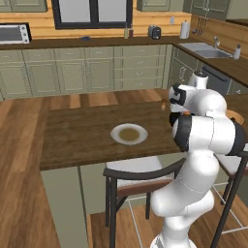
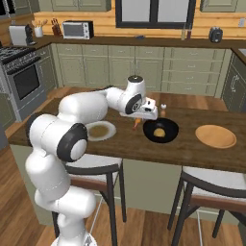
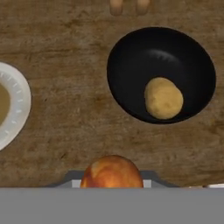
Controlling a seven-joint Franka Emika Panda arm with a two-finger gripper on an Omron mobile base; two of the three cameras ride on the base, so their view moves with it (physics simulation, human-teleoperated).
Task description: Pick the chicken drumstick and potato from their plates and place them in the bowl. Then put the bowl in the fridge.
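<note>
Carrying drumstick (image 3: 112,171) pinched in jaws above tabletop (image 3: 65,131), bowl (image 3: 131,65) with potato (image 3: 163,98) lying just beside, off to one side.

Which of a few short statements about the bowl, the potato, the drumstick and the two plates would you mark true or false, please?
1. The potato lies inside the black bowl. True.
2. The gripper holds the chicken drumstick. True.
3. The drumstick is already in the bowl. False: it hangs above the table, beside the bowl.
4. The tan-orange plate carries the potato. False: nothing lies on it.
5. The pale plate sits on the table to the left of the bowl in the right base view. True.
</note>
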